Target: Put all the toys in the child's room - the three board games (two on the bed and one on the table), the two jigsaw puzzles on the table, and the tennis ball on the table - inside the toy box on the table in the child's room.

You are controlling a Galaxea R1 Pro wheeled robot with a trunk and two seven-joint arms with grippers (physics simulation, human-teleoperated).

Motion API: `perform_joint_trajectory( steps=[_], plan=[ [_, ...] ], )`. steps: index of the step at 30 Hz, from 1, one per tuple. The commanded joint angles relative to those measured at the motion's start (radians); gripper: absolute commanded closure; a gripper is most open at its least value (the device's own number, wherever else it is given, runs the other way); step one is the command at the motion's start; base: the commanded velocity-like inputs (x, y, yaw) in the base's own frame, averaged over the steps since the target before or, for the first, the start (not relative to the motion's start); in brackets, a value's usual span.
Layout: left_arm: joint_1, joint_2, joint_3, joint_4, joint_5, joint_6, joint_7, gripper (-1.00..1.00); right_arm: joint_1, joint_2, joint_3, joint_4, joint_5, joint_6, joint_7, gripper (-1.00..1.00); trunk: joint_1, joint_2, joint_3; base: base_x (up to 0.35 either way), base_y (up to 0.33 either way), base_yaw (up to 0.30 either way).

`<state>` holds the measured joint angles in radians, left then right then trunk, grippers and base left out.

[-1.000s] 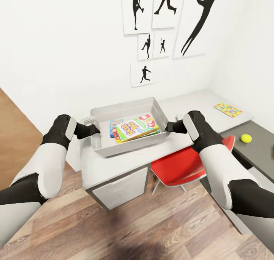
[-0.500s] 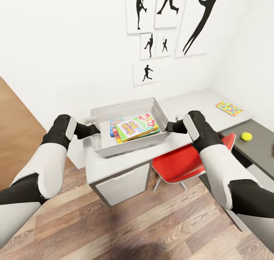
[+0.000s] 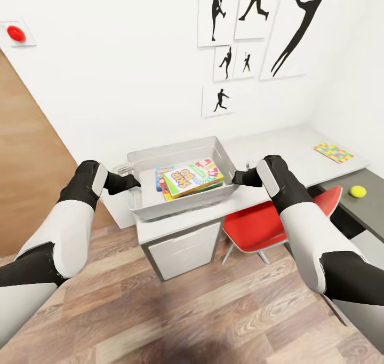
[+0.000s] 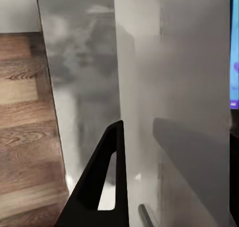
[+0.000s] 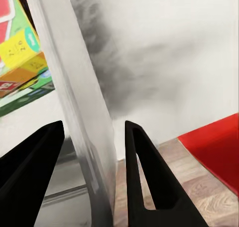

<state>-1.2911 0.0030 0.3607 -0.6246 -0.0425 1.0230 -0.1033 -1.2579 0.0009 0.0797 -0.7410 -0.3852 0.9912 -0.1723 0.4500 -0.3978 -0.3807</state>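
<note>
The light-grey toy box (image 3: 180, 208) sits between my two arms over the left end of the table (image 3: 282, 142), its left side past the table's edge. My left gripper (image 3: 131, 181) is shut on its left rim and my right gripper (image 3: 235, 178) on its right rim. In the box lie the board games: a green-yellow-red one (image 3: 192, 178) on top and a blue one (image 3: 159, 173) beneath. A jigsaw puzzle (image 3: 334, 152) lies at the table's far right. The tennis ball (image 3: 357, 191) rests on the lower dark-grey section. In the right wrist view the box wall (image 5: 74, 87) stands between the fingers (image 5: 144, 177).
A red chair (image 3: 266, 226) is tucked under the table to the right of the white drawers (image 3: 184, 249). A brown wooden panel (image 3: 32, 156) stands at the left, with a red knob (image 3: 16, 32) on the wall above. Wood-plank floor lies in front.
The whole picture has shifted right, so the camera has moved. The toy box stays gripped between both arms and now sits further toward the table's left end.
</note>
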Motion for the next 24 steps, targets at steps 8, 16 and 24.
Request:
perform_joint_trajectory(
  steps=[8, 16, 24],
  plan=[
    [-0.001, 0.000, 0.000, 0.000, 0.045, 0.007, -0.009, 1.00, -0.002, -0.002, 0.001, -0.002, -0.031, 0.000, -0.009, 1.00, 0.000, -0.002, -0.002, -0.275, 0.050, 0.011],
    [-0.001, 0.000, 0.000, 0.000, 0.045, 0.008, -0.009, 1.00, -0.002, -0.001, 0.002, -0.001, -0.032, 0.000, -0.009, 1.00, 0.000, -0.002, -0.002, -0.055, 0.003, 0.001],
    [-0.001, 0.000, 0.000, 0.000, 0.044, 0.007, -0.009, 1.00, -0.002, -0.003, 0.002, -0.001, -0.032, -0.001, -0.009, 1.00, 0.000, -0.002, -0.002, -0.011, 0.000, 0.000]
  ],
)
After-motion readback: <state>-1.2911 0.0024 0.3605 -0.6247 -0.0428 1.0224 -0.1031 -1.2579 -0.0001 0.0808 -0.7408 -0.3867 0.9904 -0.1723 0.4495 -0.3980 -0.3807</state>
